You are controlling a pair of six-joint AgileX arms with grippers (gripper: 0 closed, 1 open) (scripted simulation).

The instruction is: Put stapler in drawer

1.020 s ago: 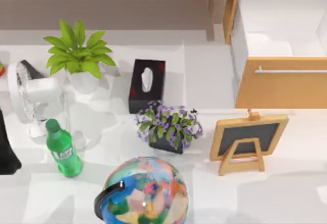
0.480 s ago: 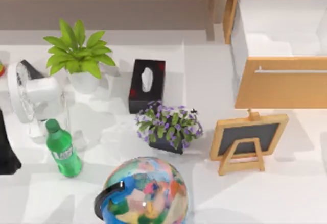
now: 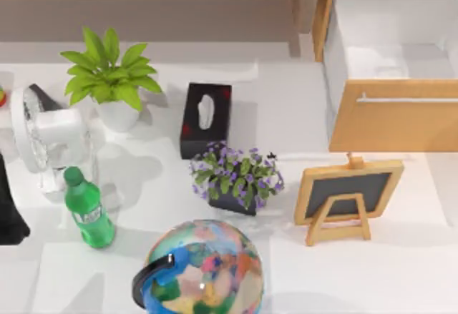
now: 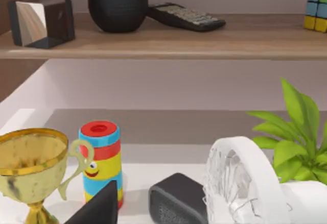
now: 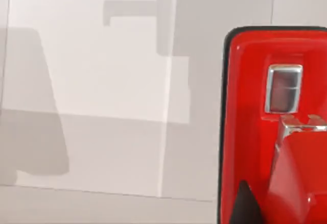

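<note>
The drawer [image 3: 390, 117] is standing pulled open at the table's far right corner, its white inside showing behind the wooden front and silver handle, with the chalkboard easel [image 3: 348, 198] sitting just in front of it. In the right wrist view the red stapler [image 5: 276, 127] is hanging close under the camera above pale white surfaces, so the right gripper is seemingly carrying it, though I cannot tell how its fingers are set.

A white table [image 3: 300, 106] is lit from above — soft shadows are cast across it; a wooden shelf [image 4: 168, 43] is set against a pale wall [image 4: 168, 89].
</note>
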